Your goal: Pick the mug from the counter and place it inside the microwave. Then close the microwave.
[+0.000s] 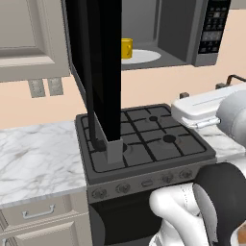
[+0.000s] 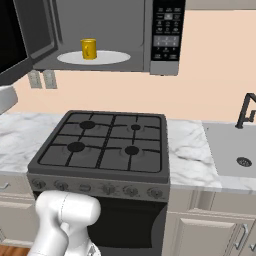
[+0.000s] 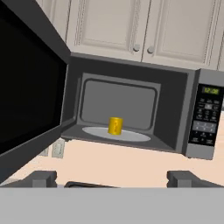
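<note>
The yellow mug (image 1: 126,48) (image 2: 89,49) (image 3: 115,126) stands upright on the white turntable (image 2: 107,57) (image 3: 131,134) inside the black microwave (image 1: 211,29) (image 2: 167,35) (image 3: 205,118). The microwave's dark glass door (image 1: 101,62) (image 2: 15,45) (image 3: 26,87) is swung wide open to the left. My gripper (image 3: 113,179) is open and holds nothing. It hangs back from the microwave's opening, below it, well apart from the mug. The white marble counter (image 1: 38,153) (image 2: 185,150) flanks the stove.
A black gas stovetop (image 1: 144,139) (image 2: 105,140) lies directly under the microwave. A sink (image 2: 235,150) with a dark faucet (image 2: 247,112) is set into the counter to the right. Beige wall cabinets (image 3: 131,26) (image 1: 29,38) surround the microwave.
</note>
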Available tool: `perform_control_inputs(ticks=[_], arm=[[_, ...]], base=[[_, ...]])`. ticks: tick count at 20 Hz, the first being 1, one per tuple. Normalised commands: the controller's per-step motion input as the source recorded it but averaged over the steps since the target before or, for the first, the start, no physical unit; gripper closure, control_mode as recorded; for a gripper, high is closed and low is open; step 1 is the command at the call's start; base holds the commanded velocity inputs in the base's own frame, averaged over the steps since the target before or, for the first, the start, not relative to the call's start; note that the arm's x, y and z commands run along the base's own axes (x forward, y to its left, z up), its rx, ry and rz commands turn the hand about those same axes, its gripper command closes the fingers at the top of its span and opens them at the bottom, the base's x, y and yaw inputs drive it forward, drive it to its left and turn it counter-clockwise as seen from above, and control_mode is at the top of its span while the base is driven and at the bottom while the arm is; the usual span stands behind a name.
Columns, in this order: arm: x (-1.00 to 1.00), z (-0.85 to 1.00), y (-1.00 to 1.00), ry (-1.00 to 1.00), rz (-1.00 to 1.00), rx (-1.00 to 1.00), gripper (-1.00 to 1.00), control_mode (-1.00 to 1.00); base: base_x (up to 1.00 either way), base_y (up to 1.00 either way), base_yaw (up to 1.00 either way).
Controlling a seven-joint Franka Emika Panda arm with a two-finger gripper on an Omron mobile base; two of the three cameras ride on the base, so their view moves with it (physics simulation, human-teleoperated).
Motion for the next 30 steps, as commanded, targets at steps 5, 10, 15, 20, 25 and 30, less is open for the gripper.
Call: perform_control_inputs(ticks=[5,10,15,20,25,30], arm=[[-0.56,0.0,0.0,0.1,0.0,0.01,-1.0,-1.0],[-0.47,0.08,0.0,0.0,0.0,0.02,-1.0,-1.0],[-0.5,0.0,0.0,0.0,0.0,0.01,-1.0,-1.0],[-0.32,0.0,0.05,0.0,0.0,0.01,-1.0,-1.0],[-0.19,-0.01,0.32,-0.01,0.01,0.0,-1.0,-1.0],[-0.23,0.0,0.5,-0.02,0.0,0.0,-1.0,-1.0]], base=[[0.0,0.0,0.0],[0.0,0.0,0.0],[0.0,0.0,0.0],[0.0,0.0,0.0],[0.0,0.0,0.0],[0.0,0.0,0.0]])
